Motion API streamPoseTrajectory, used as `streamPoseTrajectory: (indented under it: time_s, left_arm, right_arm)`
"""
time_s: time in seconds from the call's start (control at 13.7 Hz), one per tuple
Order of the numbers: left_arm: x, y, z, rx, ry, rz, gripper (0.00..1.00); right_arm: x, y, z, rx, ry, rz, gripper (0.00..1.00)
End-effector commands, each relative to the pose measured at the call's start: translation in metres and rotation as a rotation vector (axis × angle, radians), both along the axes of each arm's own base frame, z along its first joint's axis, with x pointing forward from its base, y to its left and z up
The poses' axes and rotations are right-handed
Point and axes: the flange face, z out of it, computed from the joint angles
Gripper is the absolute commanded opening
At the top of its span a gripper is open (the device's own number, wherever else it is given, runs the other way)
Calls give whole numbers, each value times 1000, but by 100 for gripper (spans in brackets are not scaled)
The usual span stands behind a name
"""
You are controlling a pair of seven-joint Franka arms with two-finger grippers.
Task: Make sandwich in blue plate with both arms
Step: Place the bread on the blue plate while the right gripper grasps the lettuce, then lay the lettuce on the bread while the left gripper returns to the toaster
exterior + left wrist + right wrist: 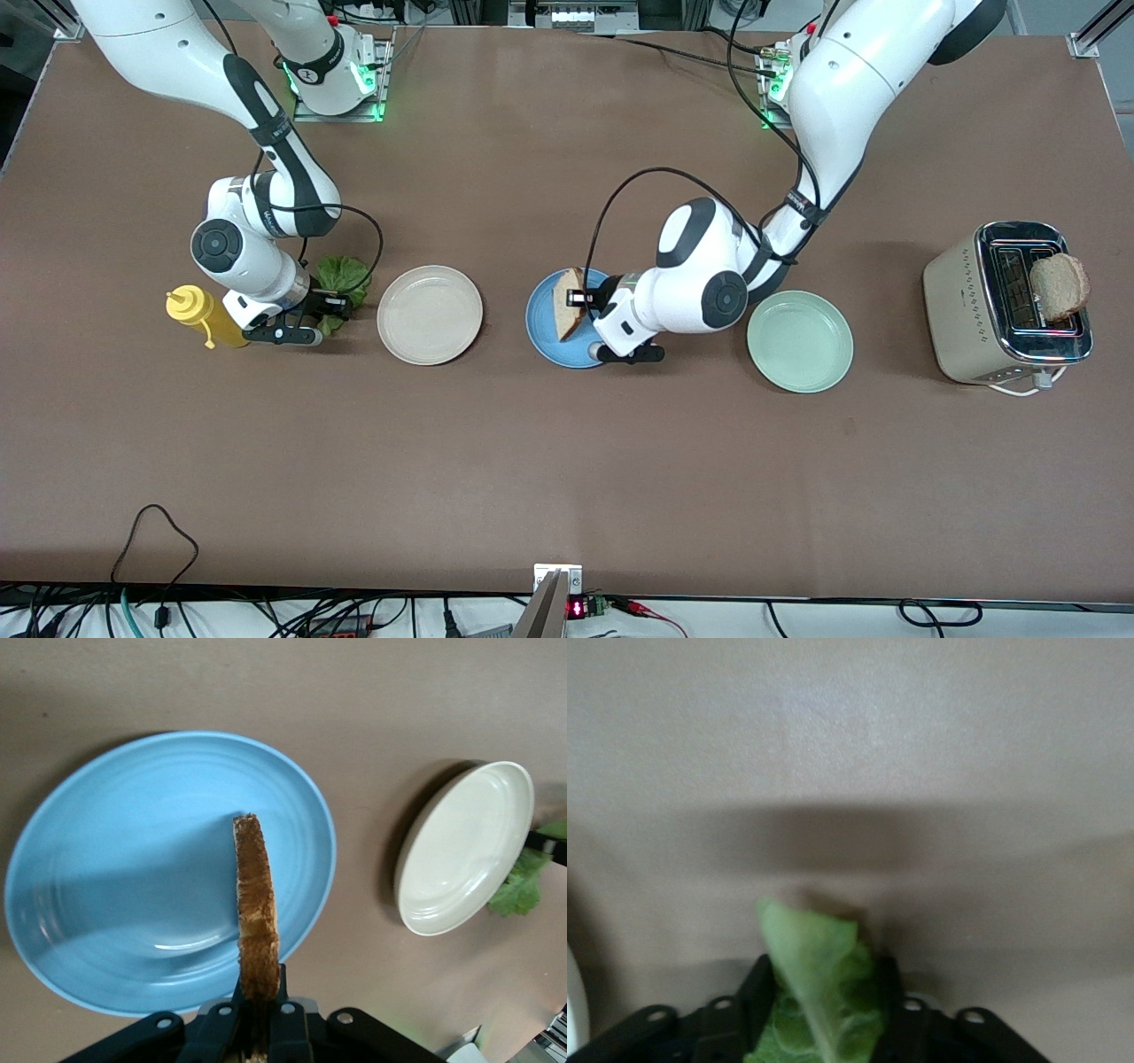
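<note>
My left pincer (pixel 578 299) is clamped shut on a toast slice (pixel 565 306) and holds it on edge, crust up, over the blue plate (pixel 542 341). That arm comes down from its base at one o'clock, bends hard at the elbow, and points its wrist steeply down, tilted toward nine o'clock. My right pincer (pixel 330 307) is low at the lettuce leaf (pixel 344 273), the forearm dropping from eleven o'clock and the wrist pointing almost straight down. It has not yet closed on the leaf.

From the front, my left wrist covers the three o'clock part of the blue plate. My right hand hides the lower part of the leaf.

The left wrist view shows the slice's thin crusted edge rising over the plate's bare middle. I cannot tell whether it touches. The right wrist view shows only the pale green leaf standing up against brown table (pixel 567 487).

The front view gives the rest. A cream plate (pixel 430 315) sits at nine o'clock of the blue one and a mint plate (pixel 800 341) at three. A toaster (pixel 966 306) farther toward three carries a second slice (pixel 1059 286). A yellow bottle (pixel 199 315) stands at nine o'clock of my right pincer.
</note>
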Motion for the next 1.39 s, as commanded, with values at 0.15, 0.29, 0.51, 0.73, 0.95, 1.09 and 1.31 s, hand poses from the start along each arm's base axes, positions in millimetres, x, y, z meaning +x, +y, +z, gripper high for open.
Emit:
streamPoseTrajectory:
  time_s: [0.15, 0.29, 0.51, 0.73, 0.95, 1.09, 1.31]
  left_arm:
    - [30, 35, -1, -21, -38, 53, 100]
    - [40, 51, 28, -8, -97, 46, 100]
    - [40, 79, 73, 35, -165, 19, 100]
    - [40, 122, 125, 117, -210, 25, 100]
    - [51, 184, 171, 343, -342, -56, 100]
    - [58, 238, 199, 444, -359, -41, 100]
    - [58, 328, 255, 473, -397, 25, 100]
  right_arm:
    - [12, -3, 37, -12, 7, 9, 0]
    - [18, -4, 65, -17, 21, 4, 0]
    - [23, -3, 111, -13, 28, -20, 0]
    - [29, 13, 150, 37, 90, -186, 0]
    - [28, 79, 172, 68, 117, -382, 0]
    - [25, 135, 174, 55, 111, -509, 0]
    - [27, 212, 175, 54, 100, -698, 0]
